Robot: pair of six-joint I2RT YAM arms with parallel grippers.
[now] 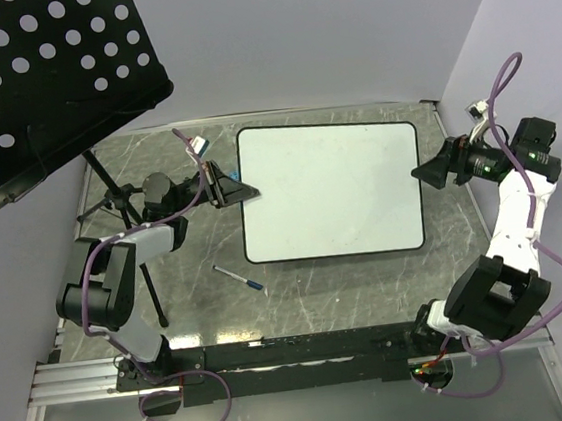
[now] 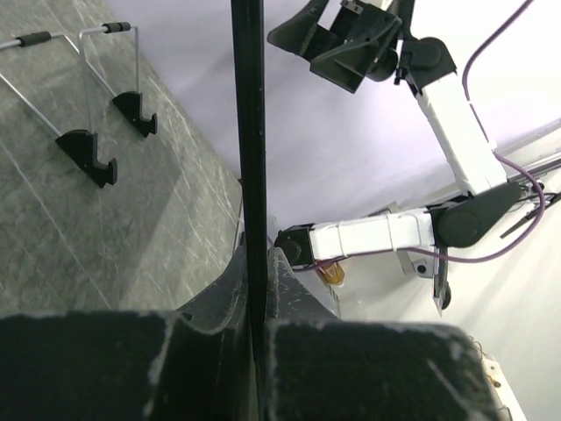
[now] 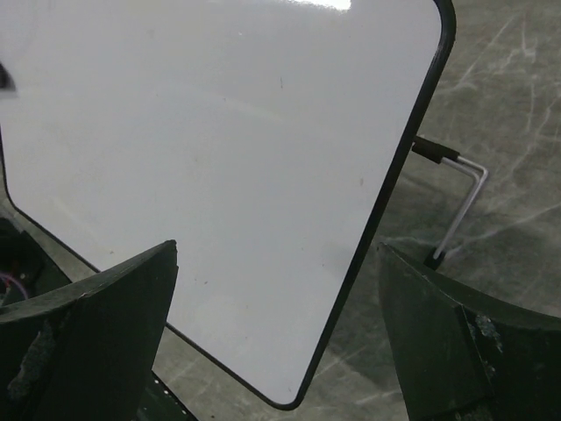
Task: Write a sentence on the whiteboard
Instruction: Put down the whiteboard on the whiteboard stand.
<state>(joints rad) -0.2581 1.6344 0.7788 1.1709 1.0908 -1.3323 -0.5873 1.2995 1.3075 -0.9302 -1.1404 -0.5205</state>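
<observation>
Glossy smooth whiteboard [image 1: 331, 187], stone-look tbl [image 1: 320, 297]

A: State colours of the left arm [image 1: 117, 278].
B: Grey and black links. Purple cable [image 1: 87, 271] routed along them, looped loose at the base.
A: And the right arm [image 1: 513, 231]?
B: White links, black joint housings, small green light [image 1: 535, 156] near the wrist. Second cable [image 1: 506, 70], also purple, with white tags near its upper end.
A: Left gripper [image 1: 249, 190] and right gripper [image 1: 420, 173]?
B: Black, wedge-shaped. Fingers [image 3: 88, 342] dark, with a rough, flaked surface. Both bases bolted to one black rail [image 1: 295, 348].
</observation>
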